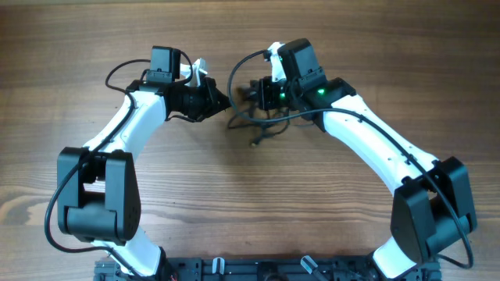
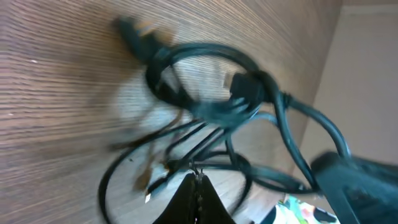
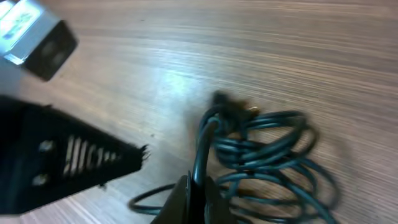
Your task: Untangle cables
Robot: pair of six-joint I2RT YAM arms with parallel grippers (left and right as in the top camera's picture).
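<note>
Several thin black cables (image 3: 249,152) hung clumped above the table (image 1: 250,203) between both arms, light, limp and likely to snag. A loose outer loop looked the best hold. Beside them the right gripper (image 3: 193,199) pinched one strand, while the left gripper (image 2: 196,186) was pressed together, its catch unclear.

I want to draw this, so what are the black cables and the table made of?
The cables look like rubbery or plastic-coated cord: dark, smooth, slightly shiny, and they bend into loose loops. The table looks like wood or a wood-look top, brown with long grain lines and a soft sheen; which of the two I cannot tell.
</note>
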